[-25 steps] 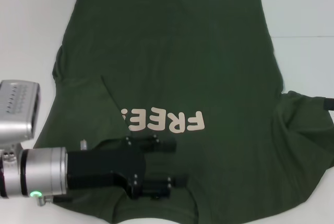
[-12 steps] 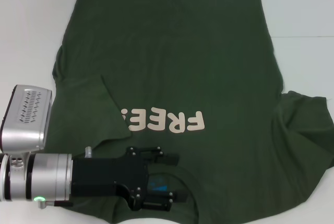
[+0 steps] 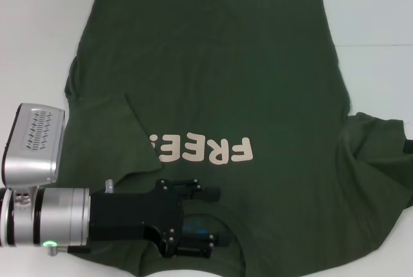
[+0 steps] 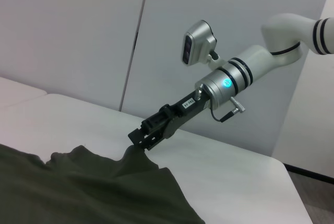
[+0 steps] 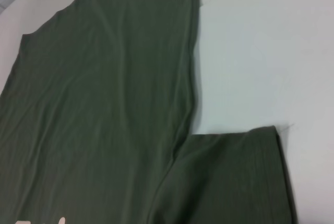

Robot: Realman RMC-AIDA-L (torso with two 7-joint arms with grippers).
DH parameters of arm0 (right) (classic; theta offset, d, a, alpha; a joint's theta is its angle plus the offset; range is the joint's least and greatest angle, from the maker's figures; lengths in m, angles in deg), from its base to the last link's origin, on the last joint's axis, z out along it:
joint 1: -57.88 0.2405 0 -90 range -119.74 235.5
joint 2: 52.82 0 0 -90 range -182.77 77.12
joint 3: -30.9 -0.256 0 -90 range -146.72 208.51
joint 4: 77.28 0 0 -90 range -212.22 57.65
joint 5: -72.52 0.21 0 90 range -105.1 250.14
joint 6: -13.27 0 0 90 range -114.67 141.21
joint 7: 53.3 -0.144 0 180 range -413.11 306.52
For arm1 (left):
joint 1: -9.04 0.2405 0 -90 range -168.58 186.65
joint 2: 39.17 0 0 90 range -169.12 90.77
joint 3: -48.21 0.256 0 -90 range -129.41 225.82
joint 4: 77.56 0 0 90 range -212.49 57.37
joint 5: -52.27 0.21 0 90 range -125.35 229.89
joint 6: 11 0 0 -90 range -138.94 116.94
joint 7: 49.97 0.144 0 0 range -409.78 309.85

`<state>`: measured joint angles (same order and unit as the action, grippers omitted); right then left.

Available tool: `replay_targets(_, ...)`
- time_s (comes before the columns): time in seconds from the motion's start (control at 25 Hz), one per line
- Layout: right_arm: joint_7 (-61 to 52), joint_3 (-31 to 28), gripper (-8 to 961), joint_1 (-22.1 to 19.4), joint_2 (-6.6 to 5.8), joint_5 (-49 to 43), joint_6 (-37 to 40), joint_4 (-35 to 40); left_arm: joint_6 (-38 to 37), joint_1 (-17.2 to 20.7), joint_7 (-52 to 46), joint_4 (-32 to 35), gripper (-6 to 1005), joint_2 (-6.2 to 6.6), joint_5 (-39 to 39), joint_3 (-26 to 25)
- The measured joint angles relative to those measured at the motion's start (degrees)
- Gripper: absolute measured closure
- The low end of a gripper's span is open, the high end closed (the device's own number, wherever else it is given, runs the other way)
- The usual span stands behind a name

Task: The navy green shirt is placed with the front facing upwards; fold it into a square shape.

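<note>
**Shirt flat, both arms at its near end**

Shirt (image 3: 213, 90) in dark olive green lies spread front-up on the white surface (image 3: 374, 19), its hem at the far edge and its collar (image 3: 203, 225) nearest the robot. Cream "FREE!" lettering (image 3: 200, 150) reads upside down from the head view, and a small blue logo shows inside the collar opening. The sleeve on the robot's left is folded inward over the chest, forming a diagonal crease beside the lettering. The sleeve on the robot's right (image 3: 377, 161) lies rumpled and bunched, reaching toward the surface's edge.

The left gripper (image 3: 197, 220) sits low over the collar, its black body reaching in from the left with the silver wrist behind it. Its jaws are spread, one finger above the collar opening and one over it, with the blue logo between them; no cloth is pinched.

The right gripper (image 4: 140, 141), seen from the left wrist view, angles down to the raised tip of the right sleeve, where the cloth peaks up to it. Its jaws are spread at that fabric.
</note>
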<state>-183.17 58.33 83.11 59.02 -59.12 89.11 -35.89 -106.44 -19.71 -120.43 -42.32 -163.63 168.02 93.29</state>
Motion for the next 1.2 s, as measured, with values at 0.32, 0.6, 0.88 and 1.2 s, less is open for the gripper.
replay_targets(0.32, 0.5, -0.6, 120, -0.1, 0.12, 0.2, -0.1, -2.0, 0.3, -0.3, -0.1, 0.0, 198, 0.08, 0.0, 0.0)
replay_targets(0.6, 0.2, -1.3, 253, -0.2, 0.29, 0.6, 0.0, -2.1, 0.8, -0.3, -0.2, 0.0, 198, 0.09, 0.0, 0.0)
replay_targets(0.88, 0.1, -2.4, 527, -0.3, 0.71, 0.6, 0.0, -2.1, 0.8, -0.1, -0.3, 0.0, 199, 0.09, 0.0, 0.0)
replay_targets(1.2, 0.9, -5.2, 842, -0.4, 0.76, 0.6, 0.1, -2.1, 0.8, 0.0, -0.3, 0.0, 198, -0.01, 0.0, 0.0)
